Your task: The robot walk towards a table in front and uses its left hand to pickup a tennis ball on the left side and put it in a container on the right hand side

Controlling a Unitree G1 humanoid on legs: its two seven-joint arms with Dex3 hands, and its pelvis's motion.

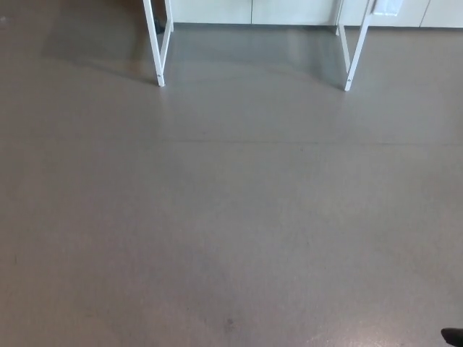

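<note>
Pretty much all you get here is grey floor (231, 217), filling the shot from the near edge almost to the far wall. At the far end there are two sets of white table legs: the left legs (158, 54) and the right legs (354, 54), well apart from each other, each pair splaying a little and standing on the floor. Only the lower part of the legs shows, since the tabletop is cut off above the top edge. That means the tennis ball and the container are out of frame, so I can't tell where either one sits.

Behind the legs, along the far edge, runs a row of pale cabinet fronts (289, 10). A faint straight seam (239, 142) crosses the floor from left to right, a bit nearer than the legs, and there's a small dark smudge (230, 324) on the floor close to the near edge.

Hands: neither the left hand nor the right hand shows, so I can't tell if they're open or closed. There's a little black shape (453, 336) poking in at the near right corner, too small to say what it is.
</note>
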